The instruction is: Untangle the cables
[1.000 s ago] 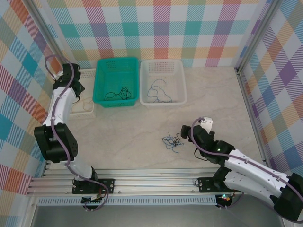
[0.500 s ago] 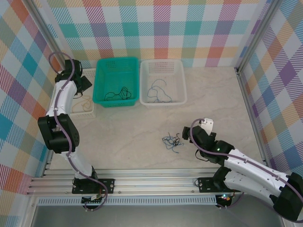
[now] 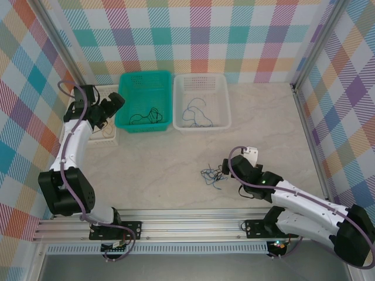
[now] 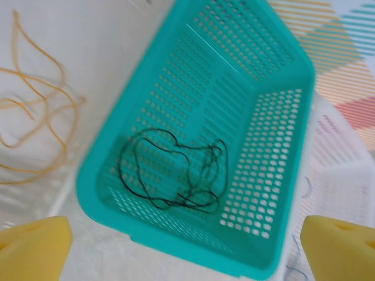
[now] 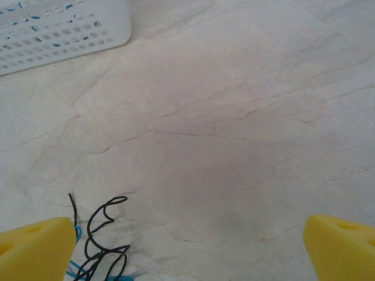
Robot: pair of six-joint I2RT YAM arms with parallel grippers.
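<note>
Teal basket (image 3: 124,99) at the tabletop's far edge held black cables (image 3: 146,116), white basket (image 3: 225,99) beside it blue cables (image 3: 196,114), far-left tray (image 3: 110,139) tan cables (image 4: 35,111), tangled clump (image 3: 212,175) lay by the near edge, left gripper (image 3: 115,103) and right gripper (image 3: 226,168) gaped wide.

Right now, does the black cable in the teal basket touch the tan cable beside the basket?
Apart. The left wrist view shows the black cable on the floor of the teal basket and the tan cable outside it, its wall between them.
</note>
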